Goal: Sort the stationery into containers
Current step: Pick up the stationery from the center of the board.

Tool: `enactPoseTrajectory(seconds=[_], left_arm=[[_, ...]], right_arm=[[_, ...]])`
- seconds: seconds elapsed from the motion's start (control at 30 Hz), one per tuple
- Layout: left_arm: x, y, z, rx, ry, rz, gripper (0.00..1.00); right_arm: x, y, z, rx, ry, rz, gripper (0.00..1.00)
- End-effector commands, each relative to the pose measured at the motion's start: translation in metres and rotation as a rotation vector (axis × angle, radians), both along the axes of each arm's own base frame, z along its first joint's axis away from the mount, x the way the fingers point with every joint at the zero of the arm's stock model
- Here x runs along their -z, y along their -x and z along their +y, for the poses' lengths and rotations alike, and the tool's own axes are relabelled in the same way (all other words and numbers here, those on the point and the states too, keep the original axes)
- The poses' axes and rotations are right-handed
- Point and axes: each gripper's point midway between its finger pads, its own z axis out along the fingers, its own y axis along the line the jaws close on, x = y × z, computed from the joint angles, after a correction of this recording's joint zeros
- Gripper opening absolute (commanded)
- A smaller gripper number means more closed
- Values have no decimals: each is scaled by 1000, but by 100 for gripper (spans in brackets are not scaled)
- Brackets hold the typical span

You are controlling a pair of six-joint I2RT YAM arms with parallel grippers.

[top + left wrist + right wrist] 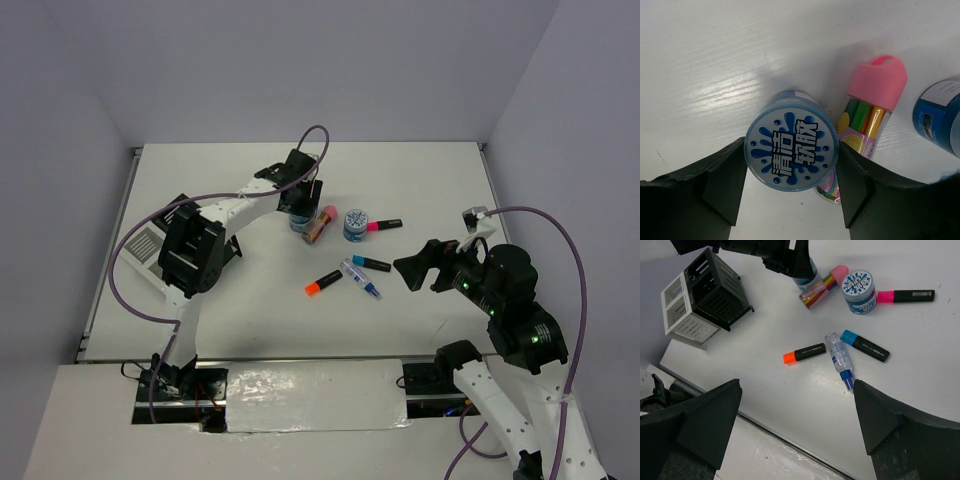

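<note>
My left gripper (pixel 300 203) is shut on a round blue-white jar (pixel 791 147), one finger against each side of it, and the jar stands on the table. A pink-capped cylinder (pixel 870 110) lies right beside it, and a second blue-white jar (pixel 355 224) stands further right. Pink (pixel 384 225), blue (pixel 370 263) and orange (pixel 323 283) capped black markers and a clear glue pen (pixel 362 279) lie in the middle. The containers (pixel 715 287), a black box joined to a white-grey one (pixel 682 310), sit at the left. My right gripper (pixel 410 270) hovers open and empty.
The left arm's elbow (pixel 195 250) hangs over the containers in the top view. A purple cable (pixel 130 290) loops along the table's left side. The table's near edge (pixel 790 432) runs below the right gripper. Walls enclose the back and both sides.
</note>
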Motion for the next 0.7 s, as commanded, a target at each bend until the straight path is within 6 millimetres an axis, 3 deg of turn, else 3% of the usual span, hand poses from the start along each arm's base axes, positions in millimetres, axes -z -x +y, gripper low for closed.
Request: enactPoseTrajectory(seconds=[0.0, 0.67], left_arm=[[-26, -13, -3, -7, 5, -71, 0], [-44, -21, 5, -52, -11, -115, 0]], right_arm=[[-9, -3, 5, -28, -5, -55, 100], [-9, -2, 4, -28, -4, -55, 100]])
